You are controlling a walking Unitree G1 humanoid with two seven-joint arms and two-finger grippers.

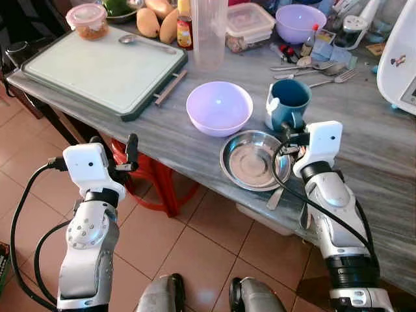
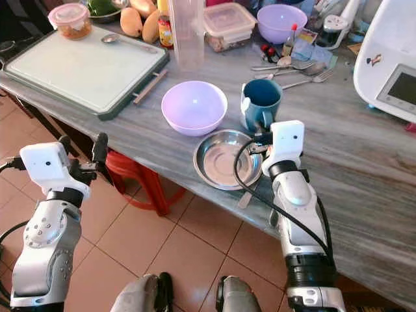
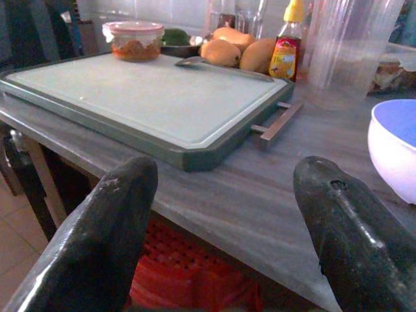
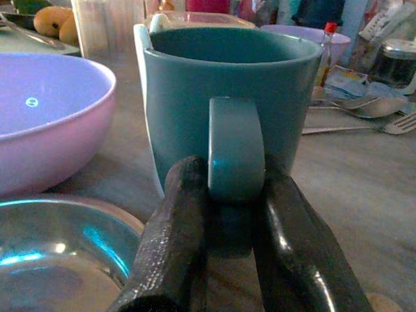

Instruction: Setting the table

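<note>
A teal mug (image 1: 290,99) stands on the grey table (image 1: 364,130), between a lilac bowl (image 1: 219,107) and the table's right side. My right gripper (image 4: 224,195) is shut on the mug's handle (image 4: 235,149), one black finger on each side. A shallow steel plate (image 1: 252,160) lies at the table's front edge, just left of that gripper. My left gripper (image 3: 227,175) is open and holds nothing; it hangs in front of the table edge, near a green-rimmed cutting board (image 1: 97,68). Spoons and forks (image 1: 312,67) lie behind the mug.
A clear plastic jug (image 1: 209,32), a sauce bottle (image 1: 184,29), mangoes (image 1: 156,23), lidded containers (image 1: 247,23) and a second lilac bowl (image 1: 300,21) crowd the back. A white appliance (image 1: 400,58) stands far right. A red stool (image 1: 153,175) sits under the table.
</note>
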